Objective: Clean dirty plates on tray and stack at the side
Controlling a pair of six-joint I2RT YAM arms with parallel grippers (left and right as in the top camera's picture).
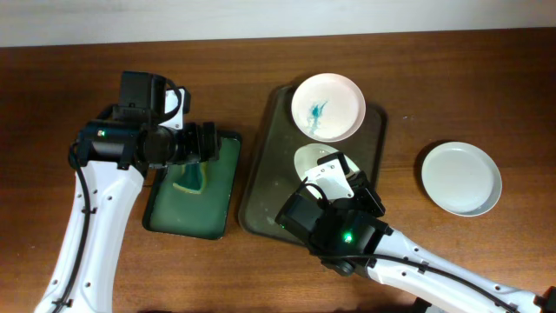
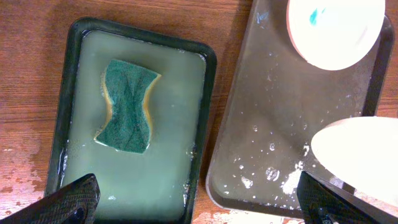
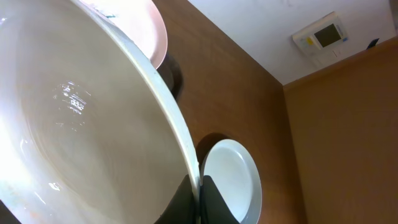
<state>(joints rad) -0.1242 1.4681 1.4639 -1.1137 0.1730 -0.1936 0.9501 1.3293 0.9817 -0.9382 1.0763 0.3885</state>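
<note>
A dark tray [image 1: 265, 174] holds a white plate with a blue smear [image 1: 327, 106] at its far end. My right gripper [image 1: 337, 174] is shut on the rim of a second white plate [image 1: 311, 158], held tilted over the tray's middle. In the right wrist view the fingers [image 3: 200, 193] pinch that plate's edge [image 3: 74, 124]. My left gripper [image 1: 204, 143] is open and empty above a green basin [image 1: 221, 209] of water, where a green and yellow sponge [image 1: 189, 178] lies. In the left wrist view the sponge [image 2: 127, 106] lies apart from the open fingers [image 2: 199, 199].
A clean white plate [image 1: 461, 177] lies alone on the wooden table to the right of the tray; it also shows in the right wrist view [image 3: 233, 180]. The left wrist view shows the wet tray floor [image 2: 267, 112] with water drops and the smeared plate [image 2: 336, 31].
</note>
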